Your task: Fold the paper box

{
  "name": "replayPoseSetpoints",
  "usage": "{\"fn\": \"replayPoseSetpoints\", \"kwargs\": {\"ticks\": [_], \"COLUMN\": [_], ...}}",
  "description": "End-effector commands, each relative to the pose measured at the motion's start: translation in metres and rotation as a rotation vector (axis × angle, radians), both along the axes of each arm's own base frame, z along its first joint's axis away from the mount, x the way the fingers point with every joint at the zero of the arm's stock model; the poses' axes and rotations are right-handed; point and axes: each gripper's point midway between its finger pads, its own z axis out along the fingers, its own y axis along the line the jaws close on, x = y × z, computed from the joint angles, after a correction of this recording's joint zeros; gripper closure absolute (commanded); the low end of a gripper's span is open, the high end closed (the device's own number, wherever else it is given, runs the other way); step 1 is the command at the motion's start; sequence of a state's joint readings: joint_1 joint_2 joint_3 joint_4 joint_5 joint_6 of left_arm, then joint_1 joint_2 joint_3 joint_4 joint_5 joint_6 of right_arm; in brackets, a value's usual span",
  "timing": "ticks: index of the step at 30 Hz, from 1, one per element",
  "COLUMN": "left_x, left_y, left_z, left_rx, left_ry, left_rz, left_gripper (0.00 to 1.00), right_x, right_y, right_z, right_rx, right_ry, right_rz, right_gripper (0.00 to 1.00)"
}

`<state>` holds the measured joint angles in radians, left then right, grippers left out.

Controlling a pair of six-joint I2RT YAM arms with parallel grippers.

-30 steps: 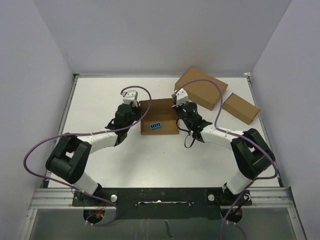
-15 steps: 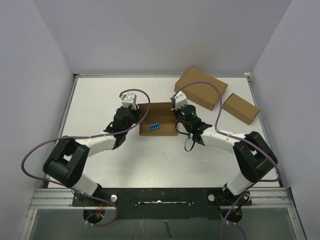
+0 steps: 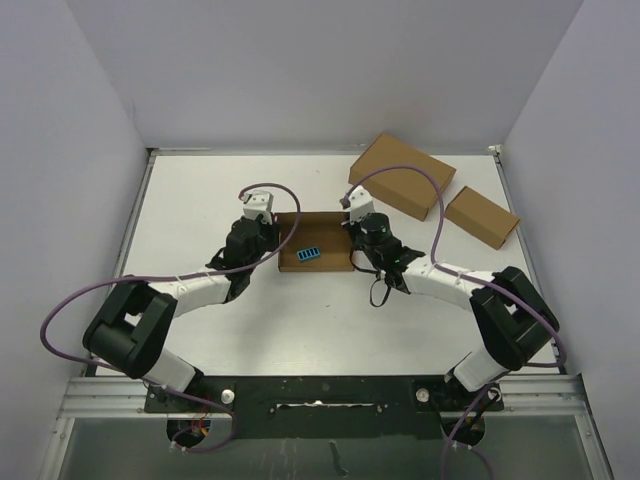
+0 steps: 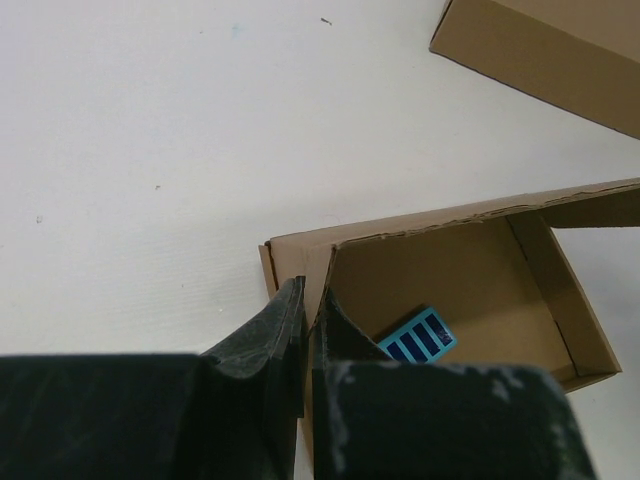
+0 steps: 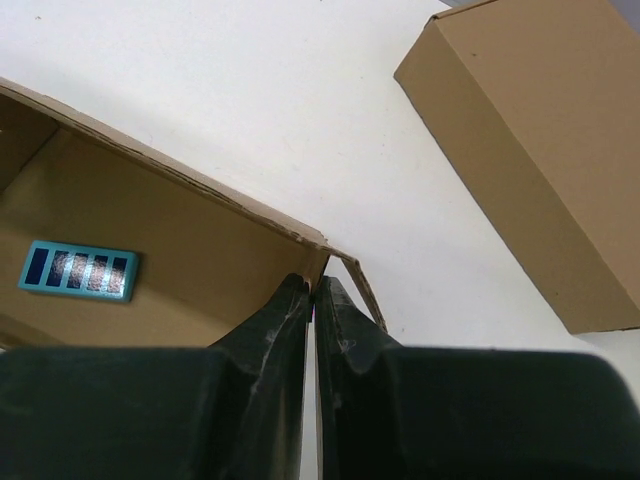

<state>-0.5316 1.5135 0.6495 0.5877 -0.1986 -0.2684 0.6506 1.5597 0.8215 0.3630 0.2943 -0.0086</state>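
The paper box (image 3: 330,225) lies open in the middle of the table, a brown tray with a blue striped block (image 3: 311,252) on its floor. My left gripper (image 3: 279,240) is shut on the box's left side wall, one finger inside and one outside; in the left wrist view the gripper (image 4: 312,300) pinches that wall of the box (image 4: 450,260) beside the block (image 4: 418,335). My right gripper (image 3: 352,237) is shut on the right side wall; the right wrist view has the gripper (image 5: 314,285) on the corner of the box (image 5: 180,230), a loose flap just outside it.
A larger brown box (image 3: 402,175) sits at the back right, close behind the paper box's right corner, and shows in both wrist views (image 5: 540,150) (image 4: 550,50). A small narrow brown box (image 3: 481,216) lies further right. White walls enclose the table.
The box's far panel has risen, so its outline looks shorter from above. Both wrists have shifted slightly along the side walls while staying shut on them.
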Motion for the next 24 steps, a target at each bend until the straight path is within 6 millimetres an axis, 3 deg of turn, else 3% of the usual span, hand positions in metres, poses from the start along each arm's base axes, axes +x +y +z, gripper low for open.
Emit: {"fn": "replayPoseSetpoints", "kwargs": {"ticks": [1,24], "left_x": [-0.022,-0.031], "left_y": [-0.032,-0.034], "left_z": [0.014,0.011], "left_rx": [-0.04,0.001], "left_ry": [-0.011,-0.002], "left_rz": [-0.16,-0.22], "left_gripper": [1.0,1.0], "right_x": [-0.026,-0.042], "right_y": [0.031,0.039], "right_z": [-0.004,-0.011], "right_rx": [0.076,0.103], "right_ry": [0.075,0.167], "right_rz": [0.12,0.137], "right_gripper": [0.94,0.94]}}
